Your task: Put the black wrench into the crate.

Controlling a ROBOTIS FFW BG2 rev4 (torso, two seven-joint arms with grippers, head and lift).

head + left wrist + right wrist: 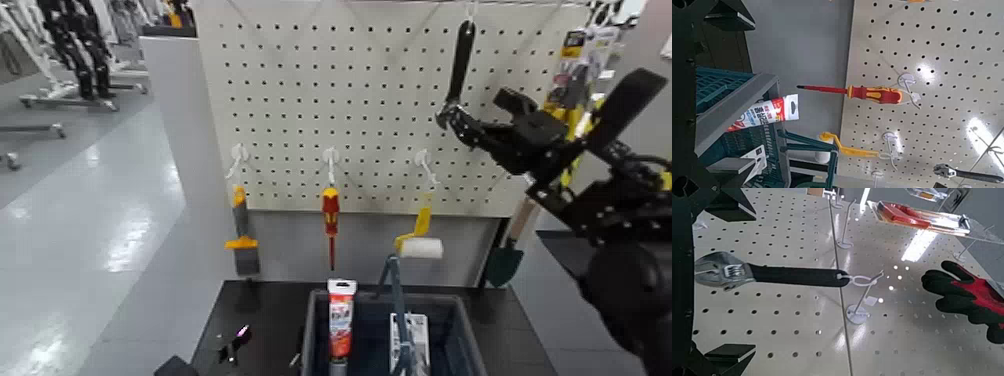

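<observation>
The black wrench (460, 62) hangs upright from a hook at the top right of the white pegboard (380, 100), hooked jaw down. My right gripper (456, 118) is open at the wrench's jaw end. In the right wrist view the wrench (782, 273) hangs on a white hook (864, 280), its jaw end between my spread fingers (720, 200). The dark grey crate (462, 312) stands on the black table below the pegboard. My left gripper (725, 90) is open and empty beside the crate (742, 98). The wrench also shows far off in the left wrist view (973, 174).
A yellow-handled scraper (243, 235), a red-and-yellow screwdriver (330, 215) and a yellow-handled paint roller (420, 242) hang lower on the pegboard. A green trowel (503, 262) leans at its right. A red-and-white tube (341, 320) and a white box (410, 345) lie in the crate. Red-and-black gloves (966, 294) hang near the wrench.
</observation>
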